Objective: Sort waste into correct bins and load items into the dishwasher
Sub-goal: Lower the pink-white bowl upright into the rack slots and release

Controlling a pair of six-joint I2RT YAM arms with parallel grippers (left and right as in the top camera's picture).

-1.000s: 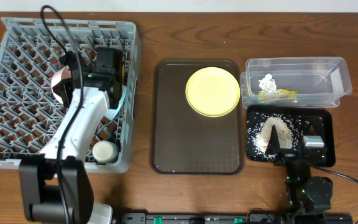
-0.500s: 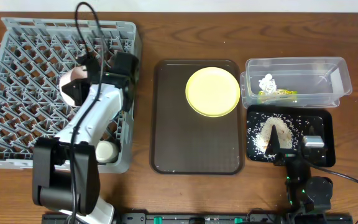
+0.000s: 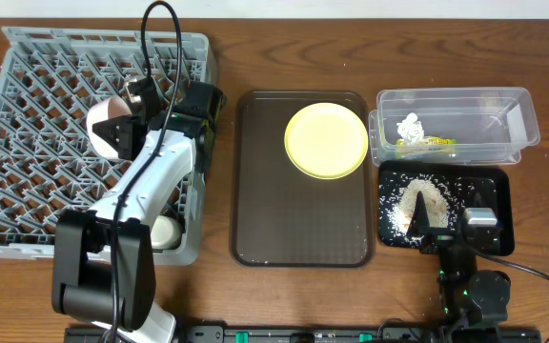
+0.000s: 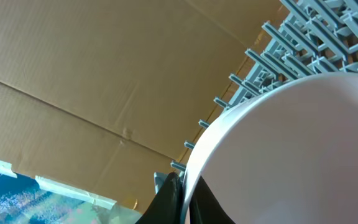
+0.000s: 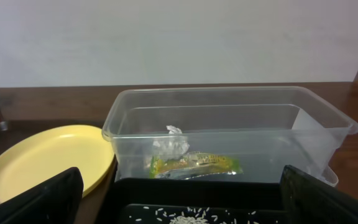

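Note:
My left gripper (image 3: 133, 122) is shut on the rim of the pinkish-white bowl (image 3: 110, 129) and holds it on edge over the grey dish rack (image 3: 36, 114). In the left wrist view the bowl (image 4: 291, 155) fills the lower right of the frame, its rim pinched between my fingers (image 4: 184, 200). A white cup (image 3: 164, 230) stands in the rack's near right corner. The yellow plate (image 3: 326, 140) lies on the brown tray. The clear tub (image 3: 518, 119) holds the tissue (image 3: 410, 125) and the wrapper (image 3: 429, 144). Rice (image 3: 425, 200) lies on the black tray (image 3: 498, 186). My right gripper (image 3: 449, 227) is open and empty over that tray's near edge. The blue bowl and chopsticks are out of view.
The brown serving tray (image 3: 298, 224) sits between the rack and the bins. The right wrist view shows the tub (image 5: 316, 134), tissue (image 5: 174, 143), wrapper (image 5: 194, 165), plate (image 5: 42, 162) and rice (image 5: 188, 218) close ahead. My left arm's cable (image 3: 160, 38) loops over the rack.
My left arm has swung to the right over the rack, carrying the pinkish-white bowl a little rightward. A light blue piece seen beside the arm is now covered. The right arm has not moved.

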